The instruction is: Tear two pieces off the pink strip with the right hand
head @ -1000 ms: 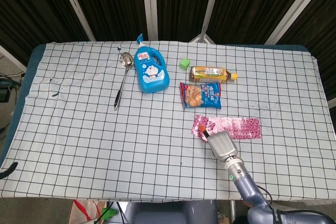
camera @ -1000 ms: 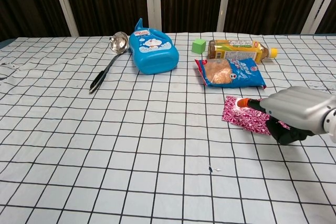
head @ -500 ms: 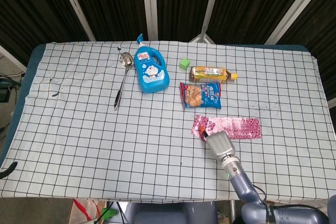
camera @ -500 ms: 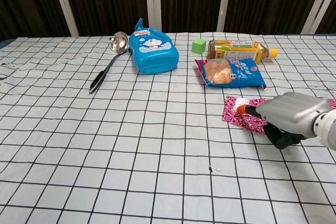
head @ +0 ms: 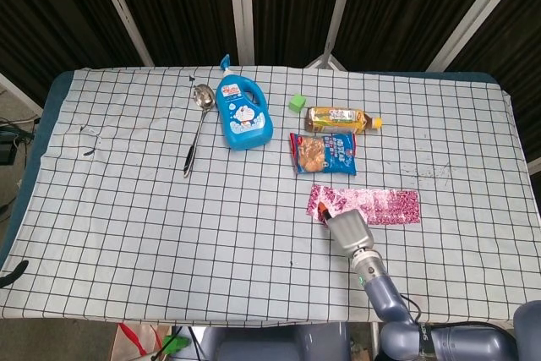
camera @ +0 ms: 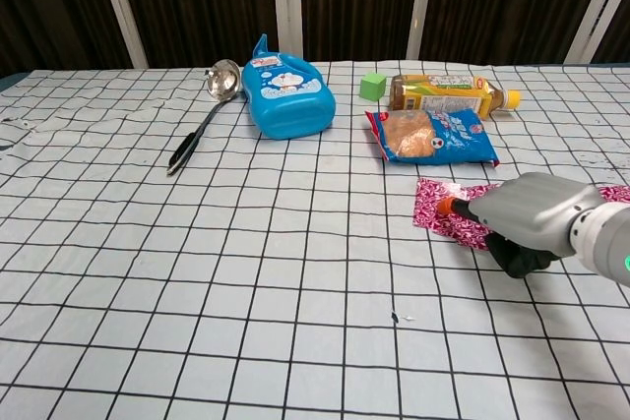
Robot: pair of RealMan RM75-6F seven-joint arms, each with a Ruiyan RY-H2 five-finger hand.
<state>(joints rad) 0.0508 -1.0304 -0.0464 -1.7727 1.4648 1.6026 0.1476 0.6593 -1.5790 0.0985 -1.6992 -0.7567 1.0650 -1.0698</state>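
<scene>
Right of centre in the head view, your right hand (head: 345, 228) sits at the left end of the pink strip (head: 372, 205), an orange-tipped finger resting on the foil; from either camera you cannot tell whether the fingers have closed on the strip or merely press on it. Confirm a firm pinch on one segment before pulling, and tear across a seam, not along the length, since nothing anchors the far end. The left hand is out of view but for a black fingertip at the left edge of the head view. Above the strip lie the snack packet (head: 324, 152), sealed, and the tea bottle (head: 340, 119) on its side, capped, amber liquid inside. Upper centre, the blue detergent bottle (head: 242, 113) lies flat, contents not visible.
</scene>
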